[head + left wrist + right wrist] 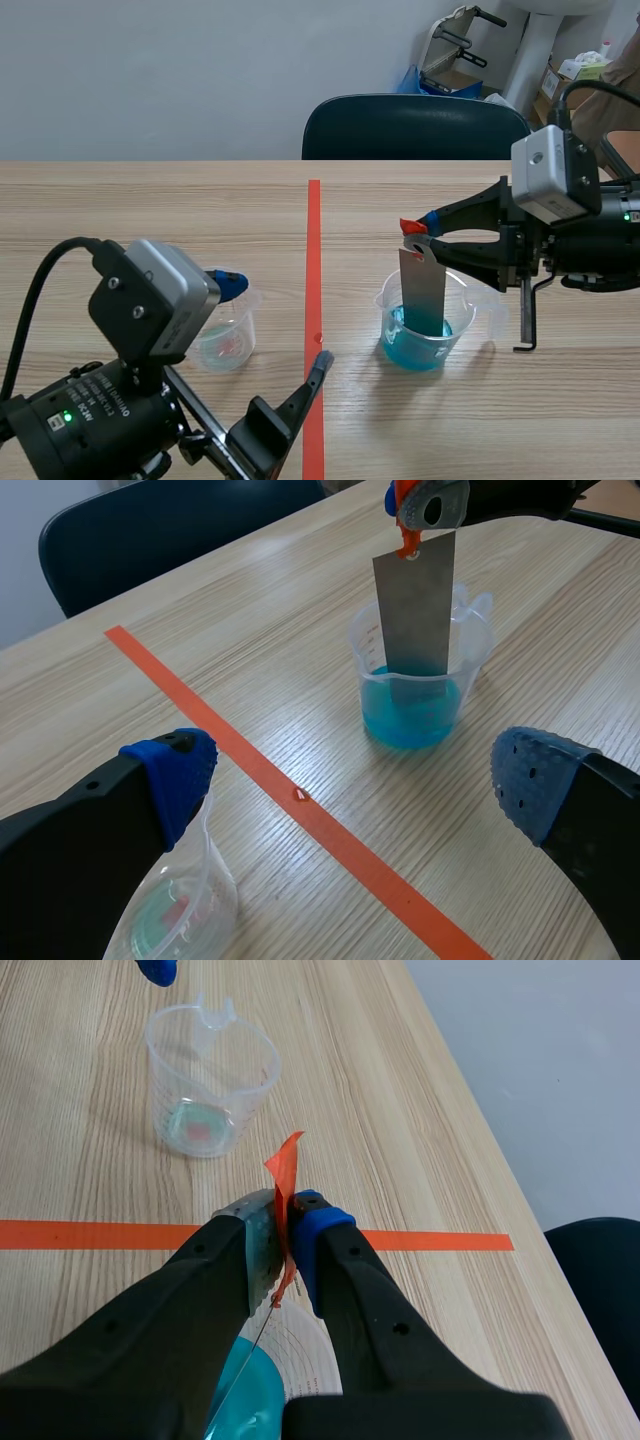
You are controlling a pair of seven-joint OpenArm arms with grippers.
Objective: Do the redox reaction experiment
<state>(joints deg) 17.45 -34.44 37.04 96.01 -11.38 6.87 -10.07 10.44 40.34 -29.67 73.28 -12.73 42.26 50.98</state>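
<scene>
Above the cup of blue liquid (420,340): blocked by a metal strip (424,290) standing upright in it and by the right gripper (418,232) clamped on the strip's top. Over the small cup (228,338): partly covered by one finger of the left gripper (355,780), spread wide. Between the two cups: bare table (150,210), crossed only by flat tape (314,260). Far half of the table: open up to the chair (415,125) beyond its edge.

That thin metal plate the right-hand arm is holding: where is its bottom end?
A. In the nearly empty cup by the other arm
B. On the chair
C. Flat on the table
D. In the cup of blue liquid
D: the metal plate hangs upright from the right gripper, its lower end dipped in the blue liquid inside the clear cup.
</scene>
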